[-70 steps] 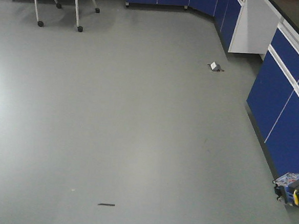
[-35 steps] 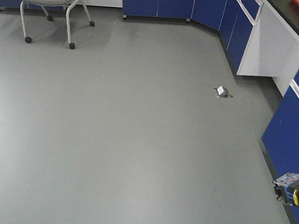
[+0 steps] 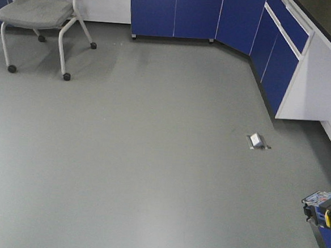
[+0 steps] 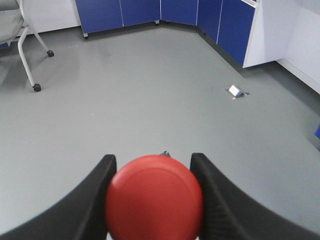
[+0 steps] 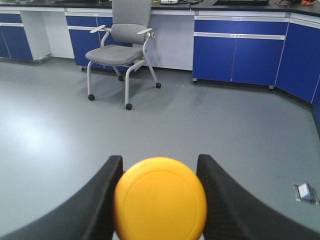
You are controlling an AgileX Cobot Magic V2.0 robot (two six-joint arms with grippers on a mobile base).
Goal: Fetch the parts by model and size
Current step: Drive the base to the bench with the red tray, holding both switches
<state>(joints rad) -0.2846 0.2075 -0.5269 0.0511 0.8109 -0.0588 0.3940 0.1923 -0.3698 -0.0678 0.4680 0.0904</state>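
Two buttons aloft over grey floor (image 3: 122, 172): red button (image 4: 154, 197) pinched in left gripper (image 4: 152, 159), yellow button (image 5: 160, 197) pinched in right gripper (image 5: 159, 160). Hold firm, arms level, clear of chair (image 5: 122, 47) at far left. Caps round, domed, smooth, matte; fingers (image 5: 100, 200) black, curved.

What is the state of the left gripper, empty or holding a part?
Holding. The left gripper is shut on the red-capped switch; its cap sits between both fingers.
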